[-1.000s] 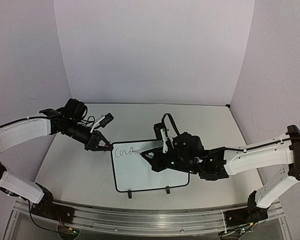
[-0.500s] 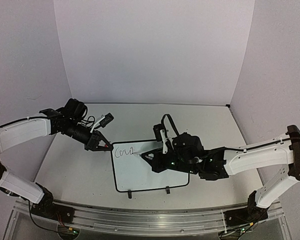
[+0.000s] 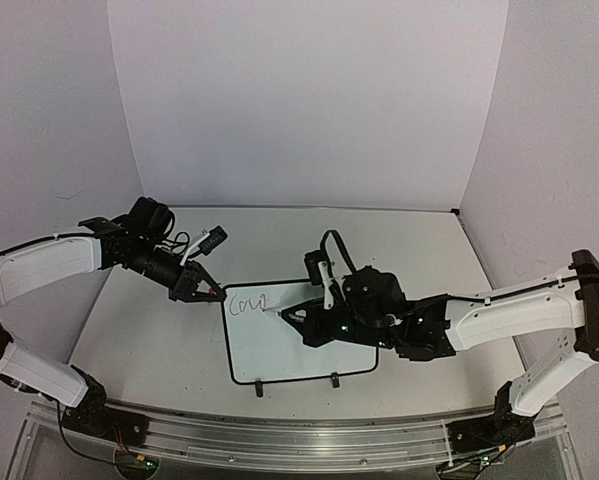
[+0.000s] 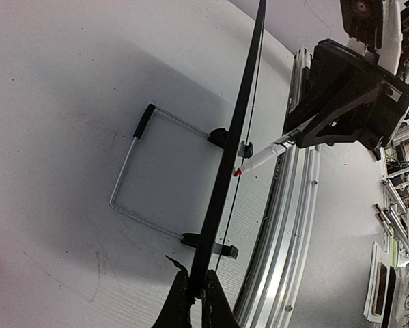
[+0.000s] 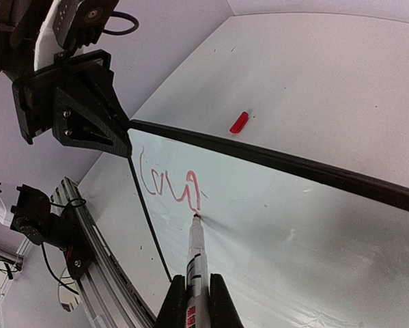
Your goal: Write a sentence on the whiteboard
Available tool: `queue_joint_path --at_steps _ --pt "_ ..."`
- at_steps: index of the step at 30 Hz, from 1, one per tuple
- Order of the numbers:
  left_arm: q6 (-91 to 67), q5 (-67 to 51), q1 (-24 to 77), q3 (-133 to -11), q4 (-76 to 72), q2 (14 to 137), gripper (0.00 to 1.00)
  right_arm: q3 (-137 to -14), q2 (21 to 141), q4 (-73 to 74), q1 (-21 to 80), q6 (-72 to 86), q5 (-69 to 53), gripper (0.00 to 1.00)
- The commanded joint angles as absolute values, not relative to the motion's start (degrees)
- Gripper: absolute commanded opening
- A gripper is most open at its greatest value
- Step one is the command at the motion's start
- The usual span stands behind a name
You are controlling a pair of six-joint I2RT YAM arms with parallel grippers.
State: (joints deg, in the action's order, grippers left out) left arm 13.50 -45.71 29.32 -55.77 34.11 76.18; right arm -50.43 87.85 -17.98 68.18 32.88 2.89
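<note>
Right fingers: closed tight on the barrel of a marker, held point-forward; its tip touches the whiteboard at the end of the last stroke of the sentence; that lettering is only a few red cursive letters, reading roughly "Cour", near the board's far left corner. Left fingers: pinched shut on the thin black edge of the whiteboard at that same corner, nothing else in them; seen from the right wrist, they sit just beside the first letter. Whiteboard: in the middle of the table, between the two arms; two small black clips on its near long edge; most of its face blank. Wire stand: bent grey loop with a black sleeve at one end; lies on the table by the board's edge and meets it at the clips. Red cap: loose on the table, just beyond the board's far edge.
</note>
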Motion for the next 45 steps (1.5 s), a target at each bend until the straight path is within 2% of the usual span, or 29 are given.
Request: queue_joint_path --at_steps 1,26,45 --pt "14.15 -42.07 29.89 -56.51 34.10 76.47 0.00 -50.08 87.73 -17.73 68.55 33.22 3.52 0.00" --pt "14.15 -41.89 30.05 -56.48 34.06 76.46 0.00 -46.83 83.99 -22.94 68.55 33.29 12.41 0.00" --pt "14.12 -41.79 30.18 -56.48 34.11 76.20 0.00 -47.17 82.81 -21.68 68.55 31.69 8.35 0.00"
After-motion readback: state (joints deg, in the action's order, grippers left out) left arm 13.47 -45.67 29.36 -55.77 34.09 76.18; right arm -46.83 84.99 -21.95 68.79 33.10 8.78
